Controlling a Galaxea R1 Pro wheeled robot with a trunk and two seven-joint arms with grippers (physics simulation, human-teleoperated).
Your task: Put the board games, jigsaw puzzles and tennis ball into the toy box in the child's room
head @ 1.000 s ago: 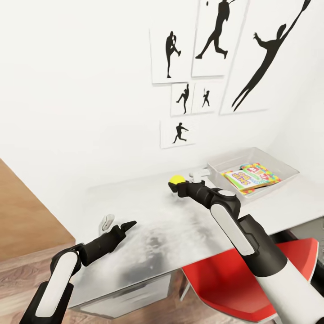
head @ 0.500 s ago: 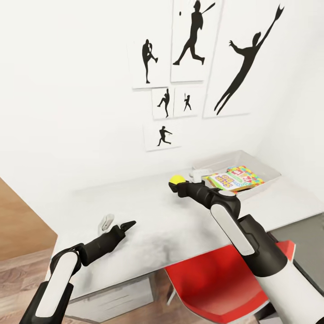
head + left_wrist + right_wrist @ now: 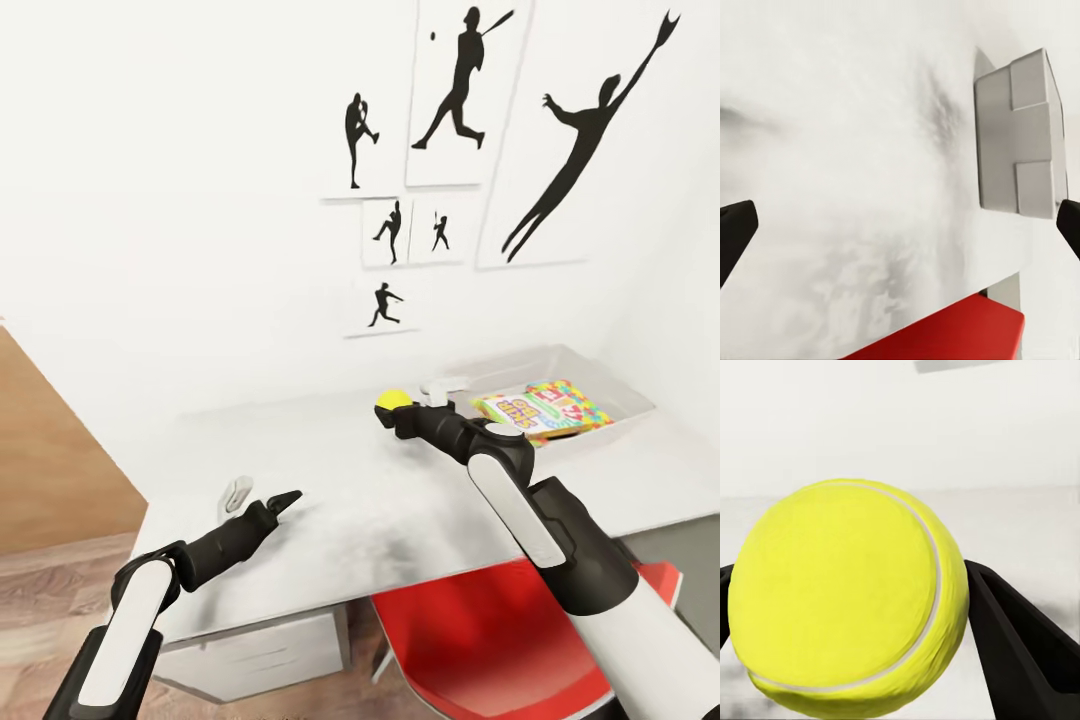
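Right now my right gripper (image 3: 390,410) is clamped on the tennis ball (image 3: 392,400), held above the worktop (image 3: 330,470) at frame centre. Right of it sits the toy box (image 3: 620,408) with two jigsaw puzzles (image 3: 560,405) inside. My left gripper (image 3: 262,503), lower left, hangs with jaws spread, grasping nothing.

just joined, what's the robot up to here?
The right gripper holds the tennis ball between its fingers, above the table. The toy box sits further along the table, near the wall, with colourful flat boxes already inside. The ball is not in the box yet. The left gripper is open and holds nothing, hovering over the table's near part.
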